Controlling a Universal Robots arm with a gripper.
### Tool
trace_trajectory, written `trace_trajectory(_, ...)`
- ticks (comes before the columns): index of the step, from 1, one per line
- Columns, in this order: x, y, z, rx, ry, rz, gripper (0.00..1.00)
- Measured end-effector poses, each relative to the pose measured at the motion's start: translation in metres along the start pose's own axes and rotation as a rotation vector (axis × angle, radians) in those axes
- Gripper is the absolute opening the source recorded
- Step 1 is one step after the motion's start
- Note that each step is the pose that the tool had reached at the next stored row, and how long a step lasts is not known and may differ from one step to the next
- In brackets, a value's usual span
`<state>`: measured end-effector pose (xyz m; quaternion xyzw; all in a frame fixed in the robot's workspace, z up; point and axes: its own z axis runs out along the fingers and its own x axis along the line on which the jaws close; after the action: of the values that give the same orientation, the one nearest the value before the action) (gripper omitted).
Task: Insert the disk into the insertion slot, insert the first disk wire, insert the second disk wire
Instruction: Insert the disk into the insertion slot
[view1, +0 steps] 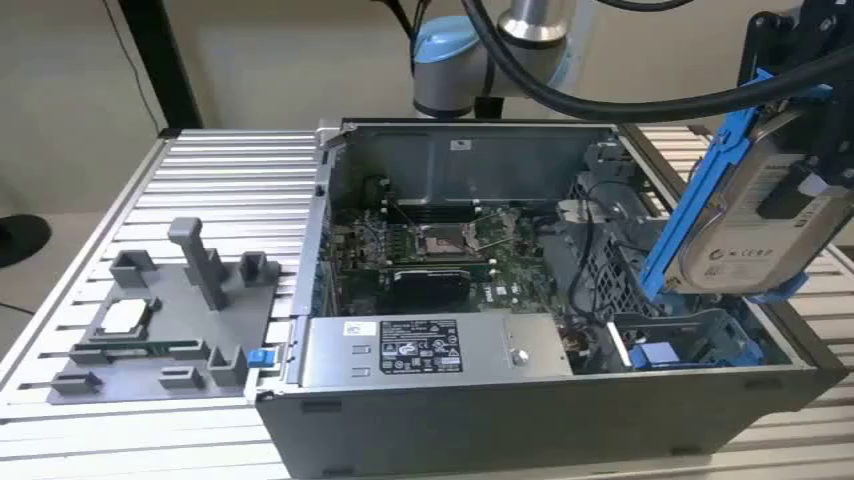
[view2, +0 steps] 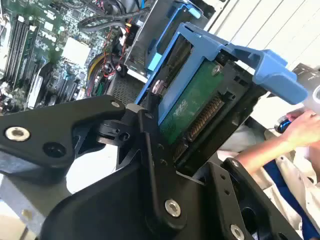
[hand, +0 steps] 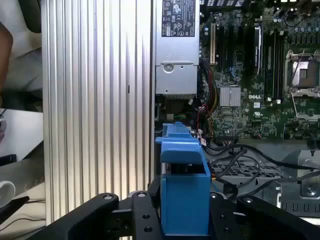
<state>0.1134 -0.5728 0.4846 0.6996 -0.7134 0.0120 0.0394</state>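
My gripper (view1: 805, 185) is shut on the disk (view1: 758, 225), a silver drive with a white label in a bright blue frame (view1: 697, 190). It holds the disk tilted above the open computer case, at the exterior view's right. The second wrist view shows the disk's green circuit board (view2: 192, 107) between my black fingers (view2: 150, 150). In the first wrist view the blue frame (hand: 183, 185) sits between the fingers (hand: 142, 215). The insertion slot (view1: 683, 345), a grey bay with blue tabs, lies below the disk in the case's near right corner. Black cables (view1: 587, 255) lie beside it; I cannot tell which are the disk wires.
A grey labelled power-supply box (view1: 407, 350) lines the case's front, with the motherboard (view1: 434, 250) behind it. A grey fixture plate (view1: 160, 320) with small parts lies on the ribbed table (view1: 227, 170) at the exterior view's left. A person's hand (view2: 305, 130) is in the background, well away from the disk.
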Motion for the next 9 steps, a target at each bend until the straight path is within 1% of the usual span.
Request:
trace_trajectory(1,0.0000,0.0000,0.0000,0.0000,0.0002,0.000,0.00)
trace_trajectory(3,0.0000,0.0000,0.0000,0.0001,0.0062,0.000,0.00)
trace_trajectory(9,-0.0001,0.0000,0.0009,0.0001,0.0066,0.000,0.00)
